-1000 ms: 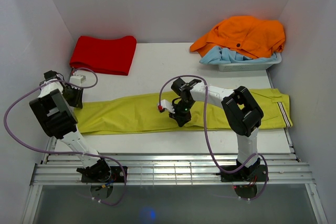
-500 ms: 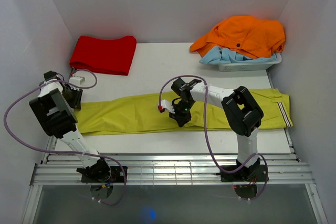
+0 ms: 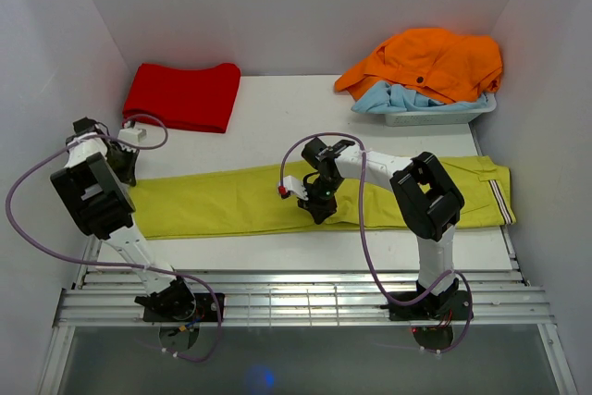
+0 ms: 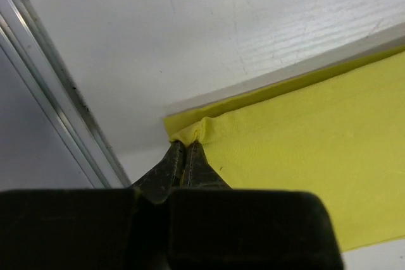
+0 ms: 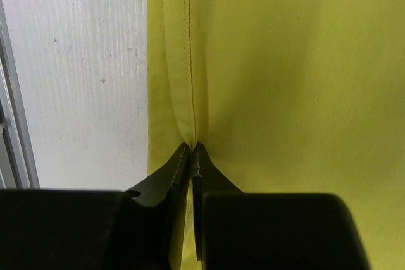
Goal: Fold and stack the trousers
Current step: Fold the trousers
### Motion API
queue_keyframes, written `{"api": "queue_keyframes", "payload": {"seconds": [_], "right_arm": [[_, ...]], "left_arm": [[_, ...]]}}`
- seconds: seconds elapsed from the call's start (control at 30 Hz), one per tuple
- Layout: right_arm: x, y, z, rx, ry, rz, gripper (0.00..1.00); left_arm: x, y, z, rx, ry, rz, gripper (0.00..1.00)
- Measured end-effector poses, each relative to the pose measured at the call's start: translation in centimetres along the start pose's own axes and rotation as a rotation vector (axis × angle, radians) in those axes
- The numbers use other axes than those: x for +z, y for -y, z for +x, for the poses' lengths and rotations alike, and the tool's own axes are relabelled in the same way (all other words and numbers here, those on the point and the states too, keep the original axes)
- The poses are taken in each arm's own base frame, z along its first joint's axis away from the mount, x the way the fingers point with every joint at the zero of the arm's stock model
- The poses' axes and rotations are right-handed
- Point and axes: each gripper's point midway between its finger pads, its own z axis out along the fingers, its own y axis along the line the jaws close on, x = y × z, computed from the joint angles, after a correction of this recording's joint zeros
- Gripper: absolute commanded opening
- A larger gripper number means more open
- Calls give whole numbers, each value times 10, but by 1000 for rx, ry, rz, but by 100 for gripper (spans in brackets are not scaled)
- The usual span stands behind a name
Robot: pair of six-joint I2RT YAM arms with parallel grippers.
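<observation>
The left arm [image 3: 125, 242] rises from its base, leans left to a raised elbow, then folds forward and down, so its wrist sits far out on the left side. The left claw [image 4: 185, 151] is pinched tight, its fingertips together on a corner of the trousers [image 4: 304, 131]. From above its tips are mostly hidden under the wrist, so how low it sits is hard to judge. The right arm [image 3: 435, 228] stands up from its base, bends at a high elbow and reaches leftward toward the middle. The right claw [image 5: 192, 150] points down, its fingers closed on a seamed fold near the cloth's edge.
</observation>
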Motion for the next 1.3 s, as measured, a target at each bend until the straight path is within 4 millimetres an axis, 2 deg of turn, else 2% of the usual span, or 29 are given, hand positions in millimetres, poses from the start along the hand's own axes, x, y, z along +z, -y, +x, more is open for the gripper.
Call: {"api": "queue_keyframes", "payload": {"seconds": [0.1,0.17,0.2,0.27,0.3,0.33,0.4,0.53,0.63,0.73,0.8,0.87,0.93,1.0,1.1,1.2,1.3], "right_arm": [[0,1,-1,-3,5,1,8],[1,1,-2,-6,6,3,9],[1,1,-2,-8,7,4,24],[1,-1,-2,8,7,-2,42],[0,-3,-2,17,8,-10,62],[0,-6,-2,35,9,-20,68],[-4,-11,-8,54,14,-33,69],[-21,5,-33,69,68,25,65],[-49,18,-56,82,150,86,51],[-89,23,-59,130,237,155,39],[-117,26,-43,186,292,208,35],[-139,29,-3,285,303,261,34],[-148,30,45,392,277,308,33],[-141,20,92,493,213,315,31],[-114,-6,138,570,91,261,31],[-94,-25,164,604,3,210,30],[-84,-29,181,640,-45,179,30]], "left_arm": [[-4,-9,-10,1,18,-8,0],[-4,-10,-13,1,19,-5,21],[-3,-10,-13,3,17,-2,42],[1,-11,-11,5,7,2,60],[3,-13,-9,3,2,0,67],[3,-13,-7,-4,-2,1,73],[3,-12,-5,-14,-5,3,75],[-3,-7,0,-42,-2,11,76],[-15,6,5,-57,6,23,75],[-31,19,2,-53,39,24,71],[-40,31,1,-41,57,28,66],[-40,46,2,-25,61,47,63],[-32,60,10,-20,41,76,60],[-18,73,21,-23,2,110,58],[3,73,34,-49,-56,132,56],[6,60,25,-79,-67,115,55],[13,35,7,-111,-73,89,52]]}}
